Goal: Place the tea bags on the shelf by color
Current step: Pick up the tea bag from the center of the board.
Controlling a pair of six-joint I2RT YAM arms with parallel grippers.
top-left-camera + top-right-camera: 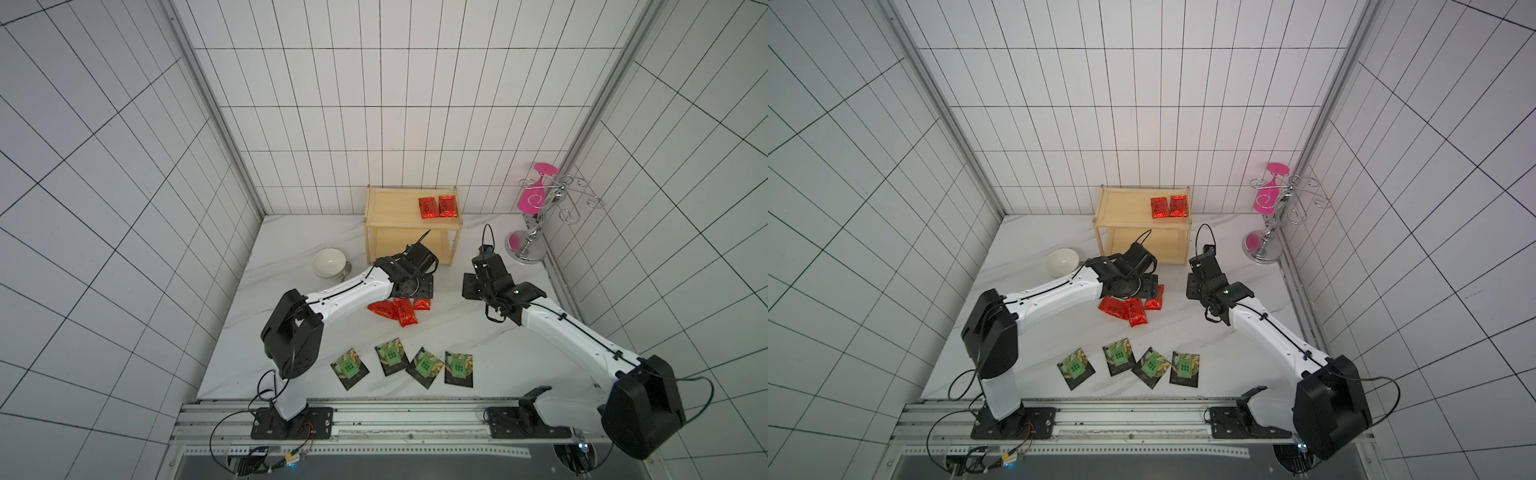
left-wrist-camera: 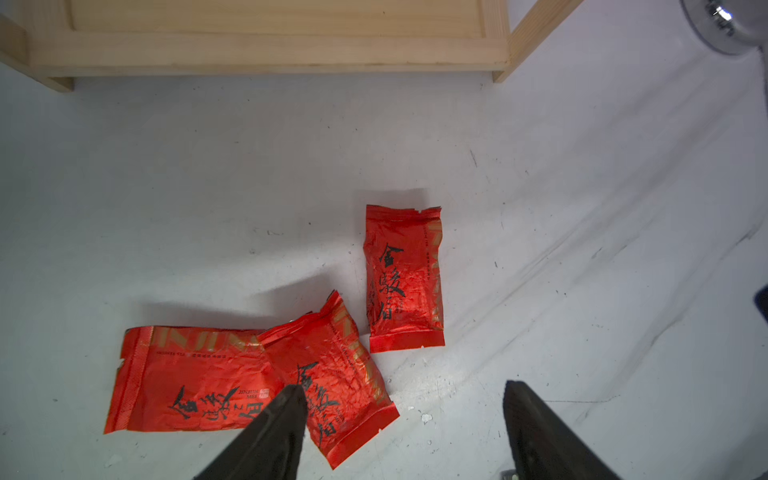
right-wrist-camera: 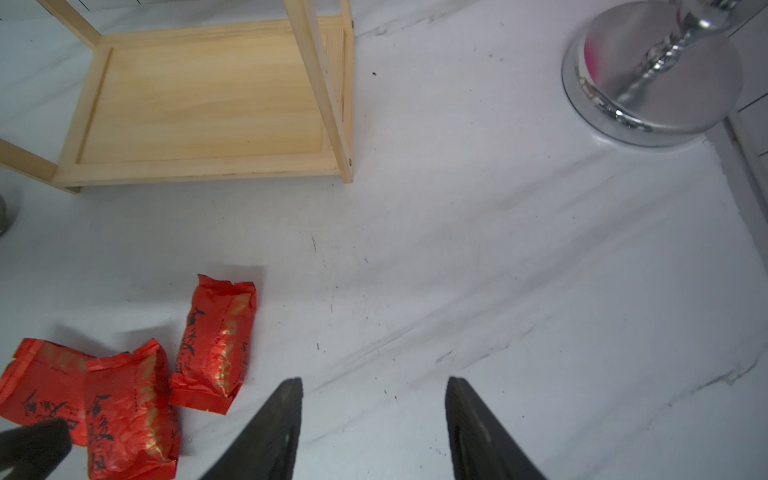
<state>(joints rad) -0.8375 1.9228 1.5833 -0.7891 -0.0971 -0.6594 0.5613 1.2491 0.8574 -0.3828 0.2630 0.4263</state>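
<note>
Three red tea bags (image 1: 399, 311) lie together mid-table, in front of the shelf (image 1: 395, 208). Two more red ones (image 1: 438, 207) rest on its top tray at the right end. Several green-labelled dark sachets (image 1: 424, 366) sit in a row near the front edge. My left gripper (image 2: 404, 388) hangs open just above the red cluster. One finger (image 2: 286, 415) overlaps the middle packet (image 2: 332, 361), the other stands over bare table. To the right of the cluster, my right gripper (image 3: 374, 380) is open above bare marble with nothing between its fingers.
A white bowl (image 1: 328, 262) with a spoon (image 1: 345, 272) stands left of the shelf. A chrome wire stand (image 1: 530, 245) holding a pink glass (image 1: 532, 201) fills the back right corner. The shelf's lower tray (image 3: 208, 95) holds nothing. Tiled walls close three sides.
</note>
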